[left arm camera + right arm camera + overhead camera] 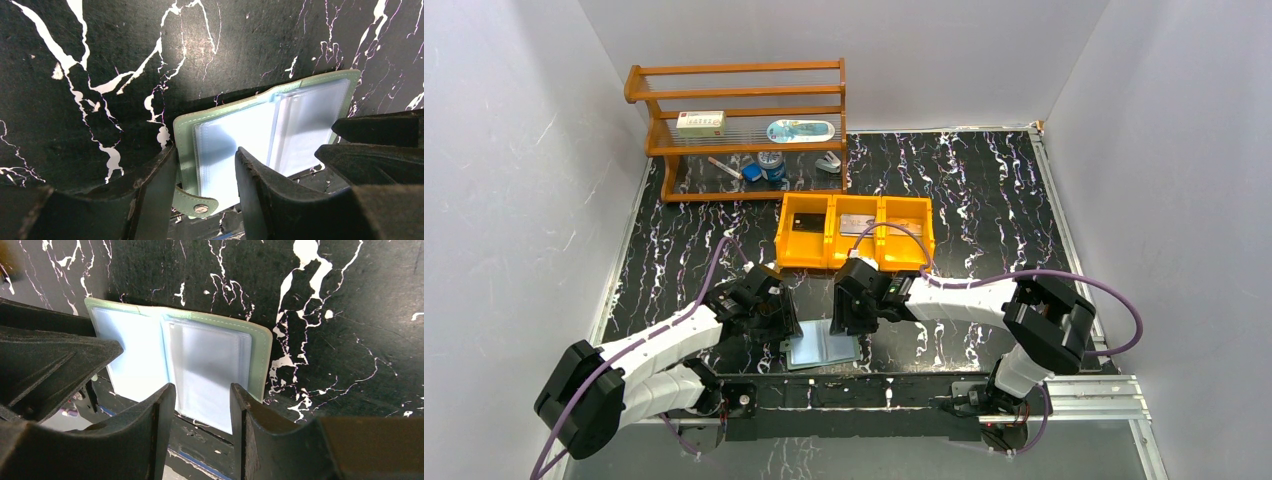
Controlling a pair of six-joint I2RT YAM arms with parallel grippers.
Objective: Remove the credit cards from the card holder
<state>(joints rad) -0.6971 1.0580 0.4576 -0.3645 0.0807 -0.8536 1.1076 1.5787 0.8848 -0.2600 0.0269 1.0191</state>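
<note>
The green card holder (824, 350) lies open flat on the black marbled table near the front edge. Its pale glossy pockets (250, 135) show no card in them. My left gripper (205, 152) is open, its fingers straddling the holder's left panel by the snap tab (196, 205). My right gripper (201, 390) is open just above the right panel's (210, 365) near edge. A black card (807, 222) and a silver-grey card (856, 222) lie in the orange tray (854, 262). I cannot make out the tan card.
A wooden shelf rack (739, 95) stands at the back left, holding a white box with red print (701, 122), a blue oval item (799, 130) and small objects below. White walls enclose the table. A metal rail (1084, 395) runs along the front.
</note>
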